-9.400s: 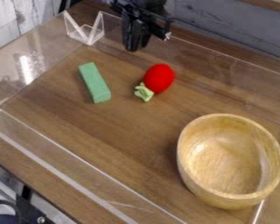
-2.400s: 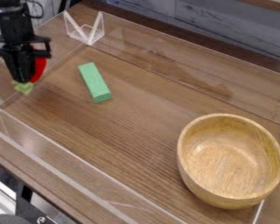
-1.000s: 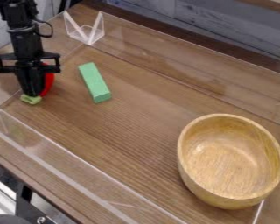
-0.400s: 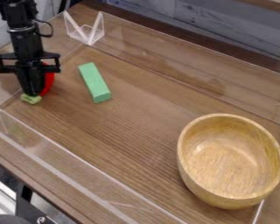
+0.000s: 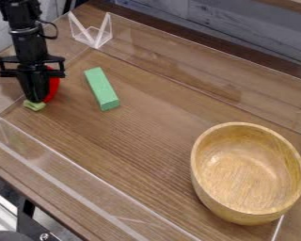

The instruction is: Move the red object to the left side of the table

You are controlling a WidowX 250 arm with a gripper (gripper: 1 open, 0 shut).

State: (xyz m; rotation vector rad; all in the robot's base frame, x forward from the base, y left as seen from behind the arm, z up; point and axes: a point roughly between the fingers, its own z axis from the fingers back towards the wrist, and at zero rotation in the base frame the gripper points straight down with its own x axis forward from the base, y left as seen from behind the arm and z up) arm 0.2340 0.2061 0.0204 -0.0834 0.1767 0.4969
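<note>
One red toy at left.

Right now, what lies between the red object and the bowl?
The camera view shows the green block and bare table between red object and bowl.

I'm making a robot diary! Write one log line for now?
claw: at red strawberry toy | place: table's left side

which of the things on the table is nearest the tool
The red strawberry-like toy, at the left edge of the table, right at the tool; the green block and wooden bowl both lie farther right.
</note>
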